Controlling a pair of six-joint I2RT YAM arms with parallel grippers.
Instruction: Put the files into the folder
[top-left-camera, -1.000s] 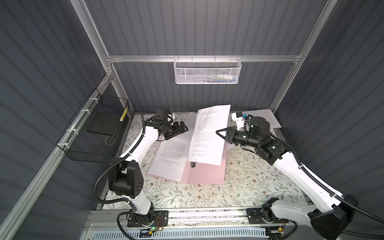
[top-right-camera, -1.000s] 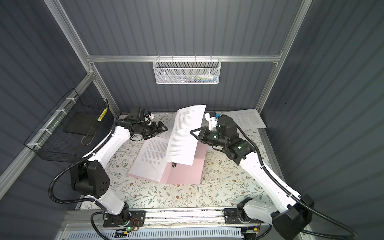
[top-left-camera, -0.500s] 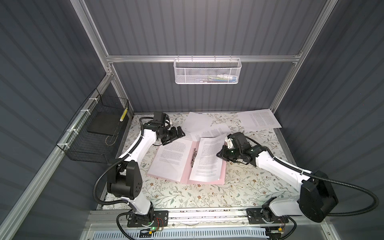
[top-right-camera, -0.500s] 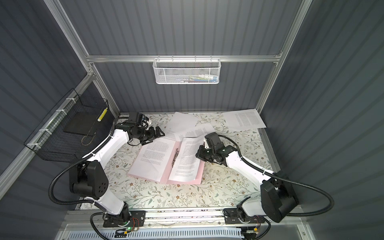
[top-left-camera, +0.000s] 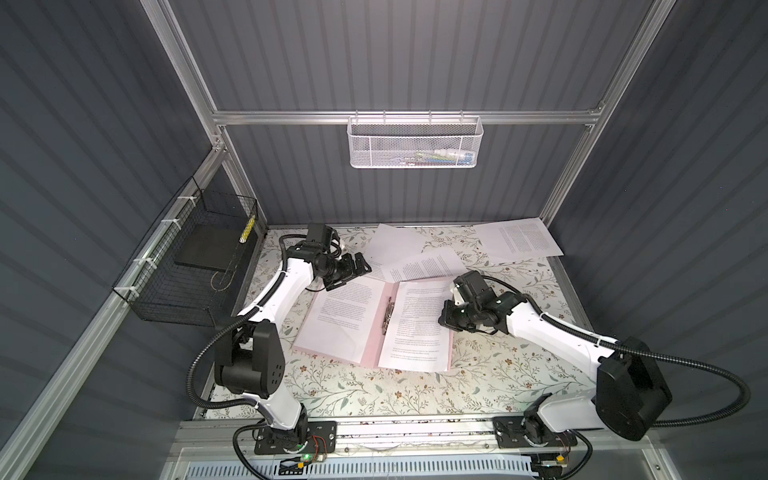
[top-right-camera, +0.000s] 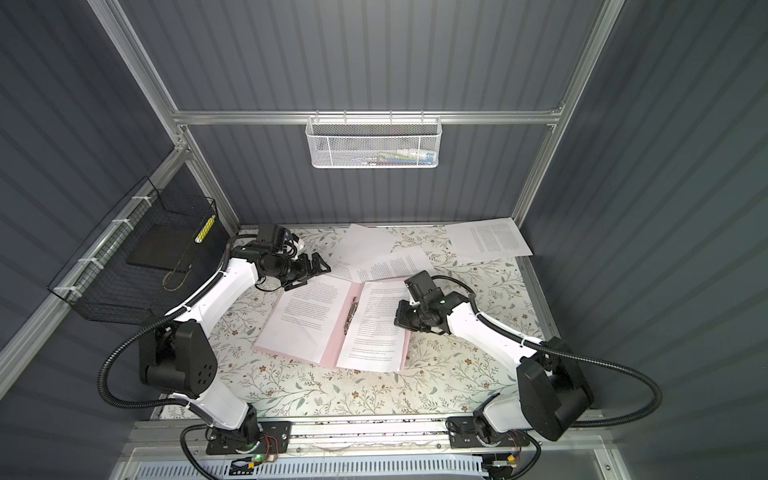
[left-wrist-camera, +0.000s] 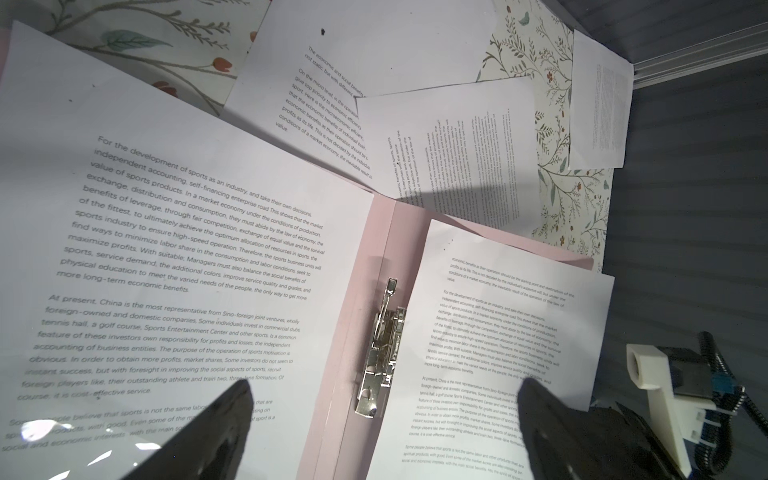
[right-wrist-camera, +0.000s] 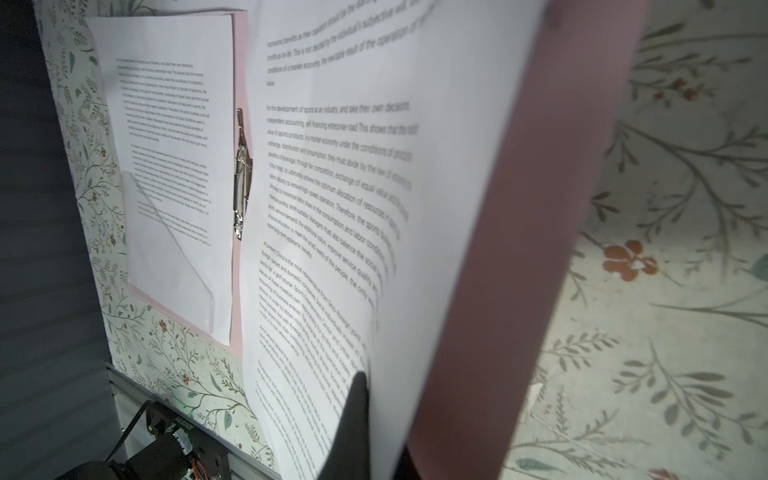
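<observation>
Nearest you on the floral bench (top-left-camera: 374, 395), the pink folder (top-left-camera: 371, 353) lies open with its metal clip (top-left-camera: 387, 313) along the spine. The left sheet (top-left-camera: 336, 320) lies on one cover, its near corner flat under a clear pocket, and the right sheet (top-left-camera: 415, 340) lies on the other. Your right claw (top-left-camera: 446, 322) is closed on the right sheet's outer edge. In the right wrist view one finger (right-wrist-camera: 353, 415) presses the printed face, with the pink cover just behind it. You cannot tell whether that cover is pinched too.

Farther back, your left claw (top-left-camera: 349, 275) hangs wide open and empty over the folder's far left corner. Beyond, three loose sheets (top-left-camera: 424, 268) lie on the bench: two overlap just behind the folder, and the third is in the far right corner.
</observation>
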